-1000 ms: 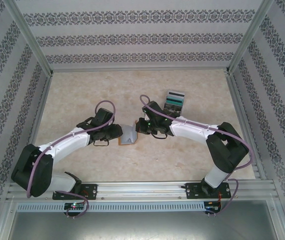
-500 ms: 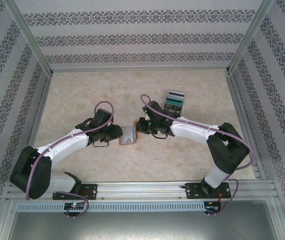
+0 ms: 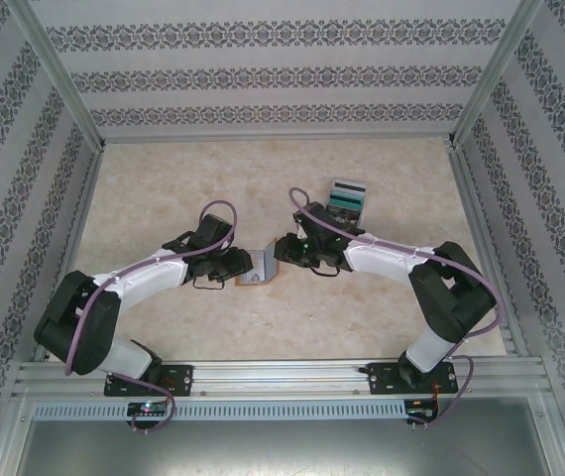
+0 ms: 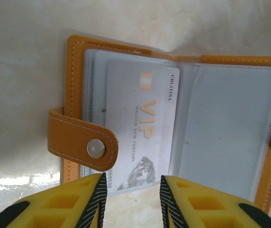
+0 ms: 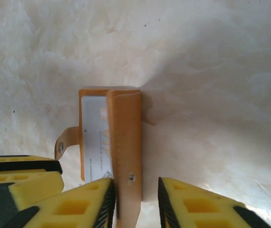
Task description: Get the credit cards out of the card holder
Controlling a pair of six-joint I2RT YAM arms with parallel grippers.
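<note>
Top external: the card holder (image 3: 254,268) lies open midway between the left gripper (image 3: 237,266) and the right gripper (image 3: 277,252), both close against it.

Left wrist: jaws apart and empty. One credit card (image 4: 142,128) sits in a clear pocket (image 4: 95,95), its near edge at the fingertips. Judged thin, stiff and slick, so it is best pinched by that exposed edge.

Right wrist: jaws apart, astride the holder's raised half. Judged light and floppy, so it needs pinning.

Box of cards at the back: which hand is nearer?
Right. Right hand sits on the card holder's side facing the box; left hand on its far side.
</note>
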